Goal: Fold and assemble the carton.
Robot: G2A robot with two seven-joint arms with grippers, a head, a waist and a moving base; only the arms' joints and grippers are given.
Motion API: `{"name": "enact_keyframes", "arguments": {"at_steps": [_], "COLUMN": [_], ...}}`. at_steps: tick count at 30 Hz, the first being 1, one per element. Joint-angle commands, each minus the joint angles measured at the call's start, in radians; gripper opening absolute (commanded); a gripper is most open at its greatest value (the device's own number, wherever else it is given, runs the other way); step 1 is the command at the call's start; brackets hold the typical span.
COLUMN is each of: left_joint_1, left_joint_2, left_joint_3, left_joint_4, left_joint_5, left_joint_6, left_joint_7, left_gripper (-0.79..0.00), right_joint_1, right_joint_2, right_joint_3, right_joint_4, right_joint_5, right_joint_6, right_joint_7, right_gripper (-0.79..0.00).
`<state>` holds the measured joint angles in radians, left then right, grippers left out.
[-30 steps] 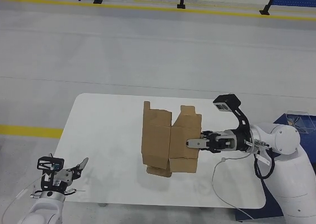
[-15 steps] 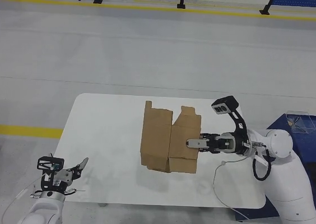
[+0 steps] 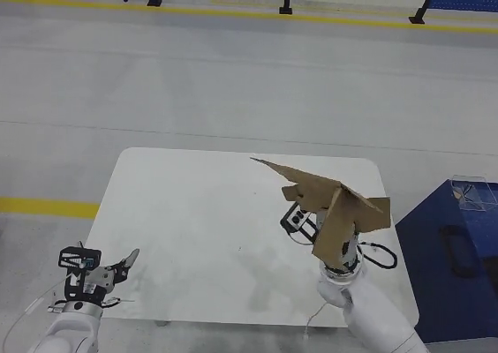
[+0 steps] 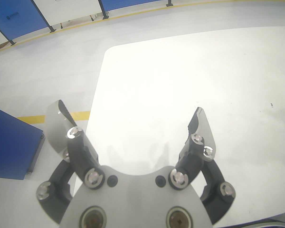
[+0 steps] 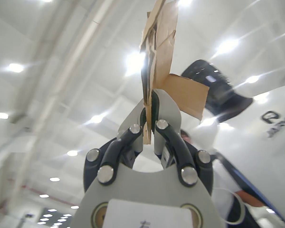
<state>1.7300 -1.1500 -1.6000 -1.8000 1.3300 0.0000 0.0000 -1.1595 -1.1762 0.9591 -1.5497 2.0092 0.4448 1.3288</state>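
Observation:
The brown flattened carton is raised high over the right half of the white table, its flaps fanned out toward the camera. My right gripper points up at the ceiling and is shut on the carton's lower edge, the cardboard pinched between both fingers. The right arm rises from the table's near right side under the carton. My left gripper is open with nothing in it, low over the table's near left corner.
A blue bin stands just right of the table, with a clear plastic item at its far edge. Another blue block is on the floor left of the table. Yellow floor lines run nearby.
The right arm has turned the carton, already held high off the table, from the gripper pointing sideways to the gripper pointing upward. The left gripper has not moved.

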Motion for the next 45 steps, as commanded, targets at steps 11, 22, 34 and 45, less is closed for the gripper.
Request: {"name": "enact_keyframes", "arguments": {"at_steps": [11, 22, 34, 45], "left_joint_1": [0.0, 0.0, 0.0, 0.0], "left_joint_2": [0.0, 0.0, 0.0, 0.0], "left_joint_3": [0.0, 0.0, 0.0, 0.0], "left_joint_4": [0.0, 0.0, 0.0, 0.0], "left_joint_5": [0.0, 0.0, 0.0, 0.0], "left_joint_6": [0.0, 0.0, 0.0, 0.0], "left_joint_7": [0.0, 0.0, 0.0, 0.0], "left_gripper": [0.0, 0.0, 0.0, 0.0], "right_joint_1": [0.009, 0.105, 0.101, -0.015], "right_joint_2": [-0.055, -0.06, -0.019, 0.005], "right_joint_3": [-0.061, 0.124, 0.419, 0.534], "right_joint_4": [-0.007, 0.084, -0.047, -0.279], "right_joint_5": [0.591, -0.333, -1.047, -1.427], "right_joint_6": [0.402, -0.082, -0.871, -1.098], "right_joint_7": [-0.355, 0.02, 0.065, -0.162], "right_gripper": [-0.785, -0.785, -0.785, -0.785]}}
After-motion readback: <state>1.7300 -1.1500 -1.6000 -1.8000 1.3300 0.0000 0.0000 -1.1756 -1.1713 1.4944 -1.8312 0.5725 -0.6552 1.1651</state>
